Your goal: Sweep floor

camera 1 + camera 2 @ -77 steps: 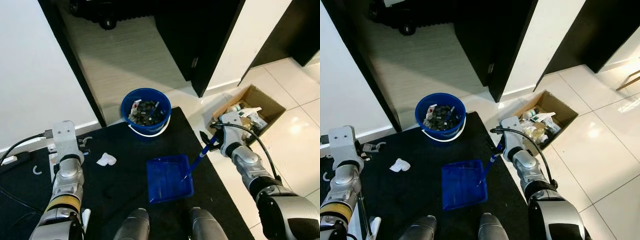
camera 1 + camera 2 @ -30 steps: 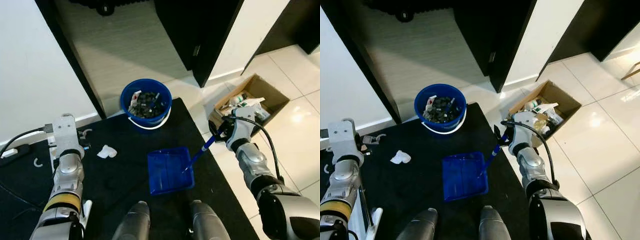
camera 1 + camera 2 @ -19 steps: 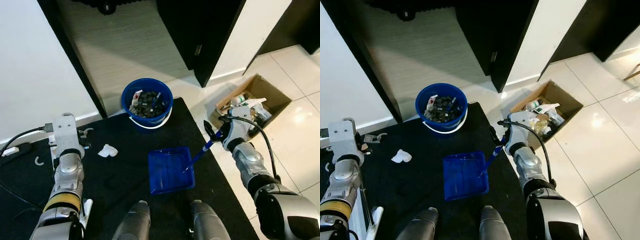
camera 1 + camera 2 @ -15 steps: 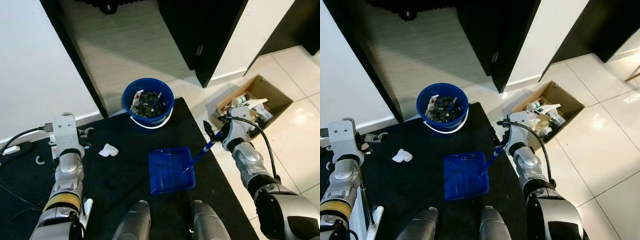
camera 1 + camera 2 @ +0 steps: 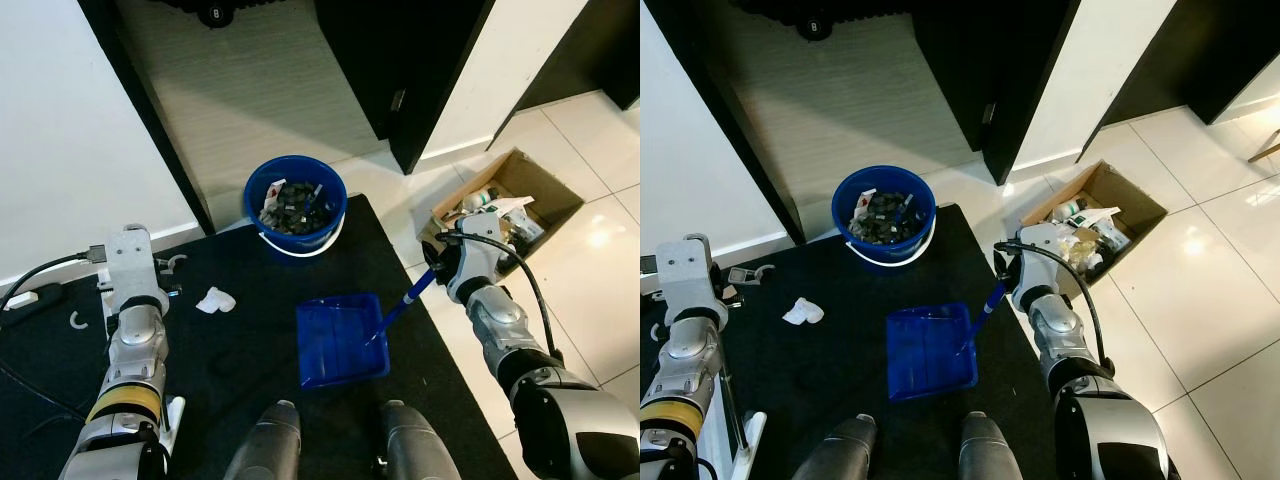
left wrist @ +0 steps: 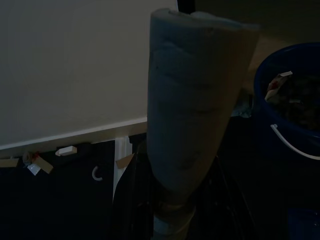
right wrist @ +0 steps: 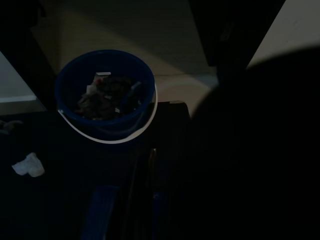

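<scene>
Right tool grips pan handle; left tool state cannot tell. Bucket at 12 is partly filled. Wad at 10 remains unswept.

No legible text from my feeds. Packaging in the cardboard box at right of frame too small to read. Scraps in the blue bucket at centre show no readable print either.
</scene>
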You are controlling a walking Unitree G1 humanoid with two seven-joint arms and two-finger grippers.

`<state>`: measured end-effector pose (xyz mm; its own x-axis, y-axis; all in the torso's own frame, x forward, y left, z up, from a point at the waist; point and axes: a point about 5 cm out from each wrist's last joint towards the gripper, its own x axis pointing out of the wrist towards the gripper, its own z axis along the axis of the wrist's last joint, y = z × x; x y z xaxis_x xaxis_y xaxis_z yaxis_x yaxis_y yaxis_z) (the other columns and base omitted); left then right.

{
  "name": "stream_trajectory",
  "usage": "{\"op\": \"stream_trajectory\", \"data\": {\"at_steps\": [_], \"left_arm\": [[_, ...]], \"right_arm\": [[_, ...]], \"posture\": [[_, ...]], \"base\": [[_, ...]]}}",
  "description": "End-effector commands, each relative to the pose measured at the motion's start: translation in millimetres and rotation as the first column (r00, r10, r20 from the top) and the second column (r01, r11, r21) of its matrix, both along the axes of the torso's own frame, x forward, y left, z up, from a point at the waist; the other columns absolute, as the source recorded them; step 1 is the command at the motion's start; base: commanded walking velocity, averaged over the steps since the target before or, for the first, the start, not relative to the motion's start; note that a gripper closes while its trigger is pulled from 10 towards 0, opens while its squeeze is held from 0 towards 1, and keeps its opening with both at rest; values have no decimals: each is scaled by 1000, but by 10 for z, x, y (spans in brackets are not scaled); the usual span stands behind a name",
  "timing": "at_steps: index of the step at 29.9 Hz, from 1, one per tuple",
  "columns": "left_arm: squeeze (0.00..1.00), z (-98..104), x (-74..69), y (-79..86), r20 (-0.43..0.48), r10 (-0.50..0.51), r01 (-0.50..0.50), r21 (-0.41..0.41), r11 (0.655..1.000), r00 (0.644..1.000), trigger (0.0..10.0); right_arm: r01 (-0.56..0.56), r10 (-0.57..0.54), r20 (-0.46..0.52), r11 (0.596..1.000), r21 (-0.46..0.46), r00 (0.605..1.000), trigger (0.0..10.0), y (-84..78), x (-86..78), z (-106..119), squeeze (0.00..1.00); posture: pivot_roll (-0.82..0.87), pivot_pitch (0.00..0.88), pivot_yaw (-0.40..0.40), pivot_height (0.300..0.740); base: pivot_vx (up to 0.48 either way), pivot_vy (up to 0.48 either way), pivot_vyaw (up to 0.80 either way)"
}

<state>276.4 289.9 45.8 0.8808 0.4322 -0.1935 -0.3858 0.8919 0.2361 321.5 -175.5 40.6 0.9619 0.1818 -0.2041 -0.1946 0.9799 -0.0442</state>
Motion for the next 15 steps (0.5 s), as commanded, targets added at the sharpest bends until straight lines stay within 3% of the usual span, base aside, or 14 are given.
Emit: {"op": "stream_trajectory", "data": {"at_steps": [1,6,7,11,14,15], "left_arm": [[0,-44,-24,12,-21,6,-6,1,1000,1000,10000],[0,105,113,-55,24,-39,38,25,999,999,10000],[0,228,186,-59,40,-83,80,78,994,996,10000],[0,370,251,-33,58,-107,99,127,987,993,10000],[0,589,344,5,50,-152,138,205,969,987,10000],[0,785,412,13,64,-181,163,216,963,981,10000]], "right_arm": [[29,-29,-29,1000,5,999,0,-81,-59,-68,0],[62,-61,-8,997,41,998,0,-160,-55,-36,0],[99,-100,17,992,73,995,0,-205,-40,3,0],[125,-131,53,987,105,990,0,-248,-16,62,0],[129,-145,90,978,163,985,0,-276,31,148,0],[157,-179,80,962,223,981,0,-302,66,180,0]], "posture": [[228,84,-110,740],[220,59,-107,740],[196,44,-93,740],[181,43,-85,740],[162,39,-74,740],[157,34,-75,740]], "base": [[0,0,0],[0,0,0],[0,0,0],[0,0,0],[0,0,0],[0,0,0]]}}
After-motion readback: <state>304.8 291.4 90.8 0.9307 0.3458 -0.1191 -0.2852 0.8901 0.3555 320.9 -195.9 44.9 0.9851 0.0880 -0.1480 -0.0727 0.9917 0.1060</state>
